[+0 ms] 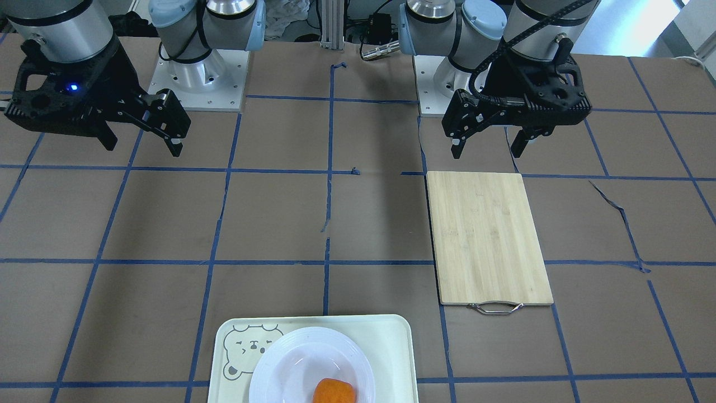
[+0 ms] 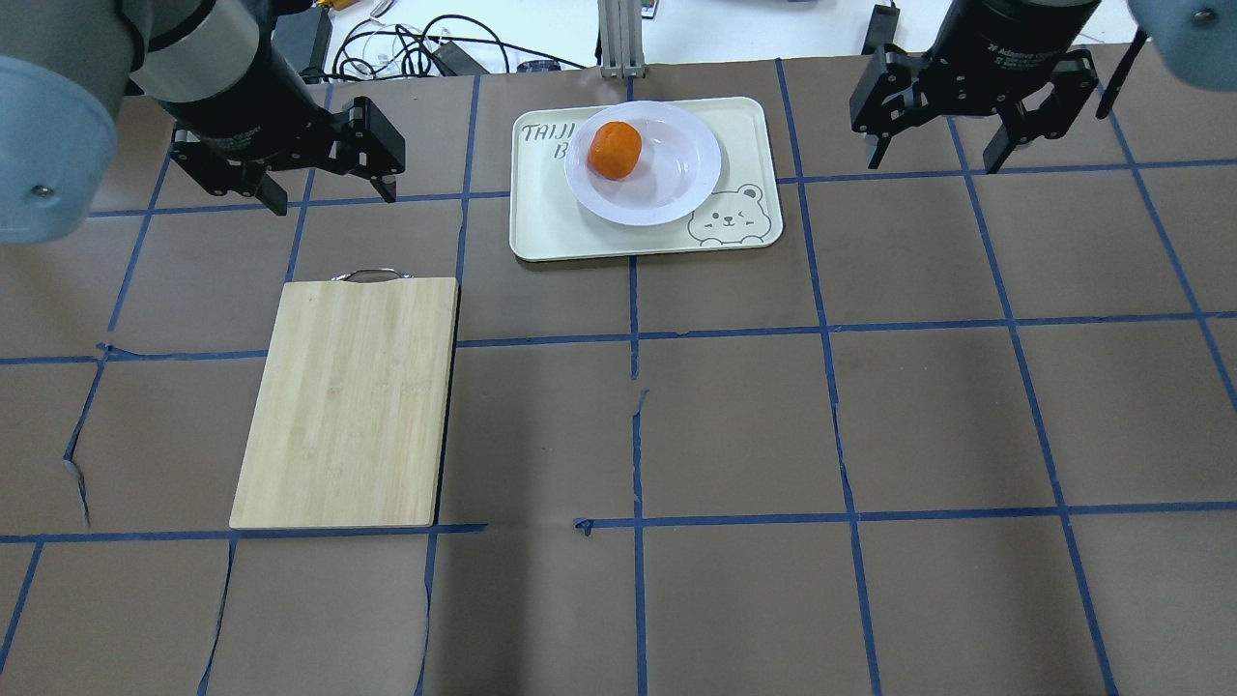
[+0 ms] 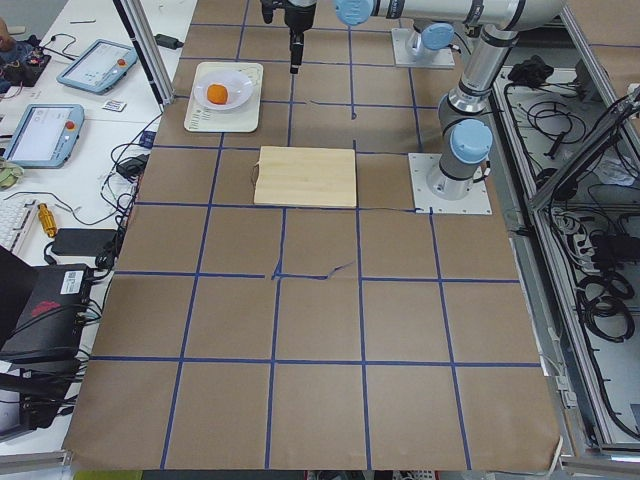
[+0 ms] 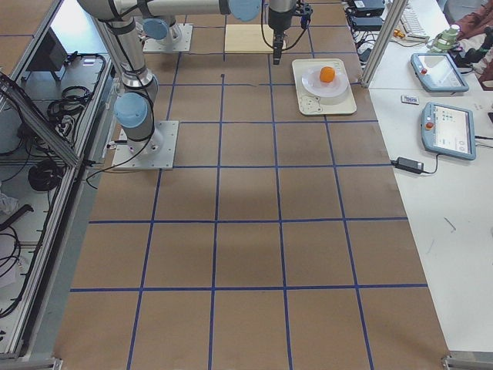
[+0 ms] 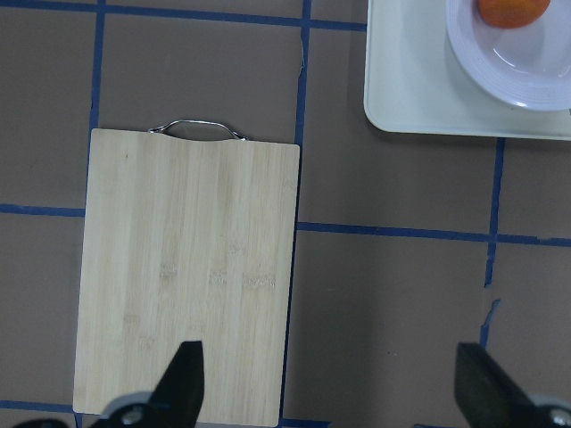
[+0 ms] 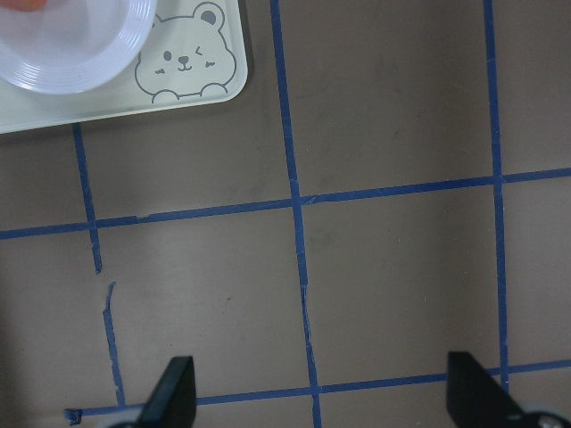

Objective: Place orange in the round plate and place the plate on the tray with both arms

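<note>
The orange (image 2: 616,150) rests in the white round plate (image 2: 676,184), on its left part in the overhead view. That plate sits on the cream tray (image 2: 551,227) with the bear drawing, at the table's far side. My left gripper (image 2: 330,188) hovers open to the left of the tray, above bare table beyond the cutting board. My right gripper (image 2: 935,152) hangs open to the right of the tray. Neither holds anything. The front view shows the orange (image 1: 334,391), plate (image 1: 279,364) and tray (image 1: 391,347) at its bottom edge, with the left gripper (image 1: 488,148) and right gripper (image 1: 142,144) far from them.
A bamboo cutting board (image 2: 348,401) with a metal handle lies left of centre, near my left gripper. Blue tape lines cross the brown table cover. Tablets and cables lie on the white bench (image 4: 447,123) beyond the tray.
</note>
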`<state>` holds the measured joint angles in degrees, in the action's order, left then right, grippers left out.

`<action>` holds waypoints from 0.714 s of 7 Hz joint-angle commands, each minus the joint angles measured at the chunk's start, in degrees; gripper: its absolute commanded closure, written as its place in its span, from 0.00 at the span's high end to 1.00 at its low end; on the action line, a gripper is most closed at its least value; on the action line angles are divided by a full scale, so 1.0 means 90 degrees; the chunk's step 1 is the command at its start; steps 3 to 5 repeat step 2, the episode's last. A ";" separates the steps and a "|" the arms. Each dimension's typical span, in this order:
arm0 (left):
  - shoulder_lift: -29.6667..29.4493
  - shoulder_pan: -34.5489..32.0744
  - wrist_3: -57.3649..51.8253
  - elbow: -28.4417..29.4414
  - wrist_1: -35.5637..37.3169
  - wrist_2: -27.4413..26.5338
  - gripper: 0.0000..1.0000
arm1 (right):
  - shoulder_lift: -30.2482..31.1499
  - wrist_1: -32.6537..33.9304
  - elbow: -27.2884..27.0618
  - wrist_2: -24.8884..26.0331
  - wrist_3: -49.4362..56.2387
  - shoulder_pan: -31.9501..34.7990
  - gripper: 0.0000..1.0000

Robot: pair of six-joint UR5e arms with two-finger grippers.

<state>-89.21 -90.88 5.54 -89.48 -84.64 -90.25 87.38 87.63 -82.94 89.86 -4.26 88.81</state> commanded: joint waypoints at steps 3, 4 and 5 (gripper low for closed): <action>0.0000 0.0000 0.0000 -0.0009 0.0000 0.0008 1.00 | 0.0057 -0.0040 -0.0178 0.0113 0.0053 0.0006 1.00; 0.0000 0.0000 0.0000 -0.0009 0.0000 0.0008 1.00 | 0.0057 -0.0040 -0.0178 0.0113 0.0053 0.0006 1.00; 0.0000 0.0000 0.0000 -0.0009 0.0000 0.0008 1.00 | 0.0057 -0.0040 -0.0178 0.0113 0.0053 0.0006 1.00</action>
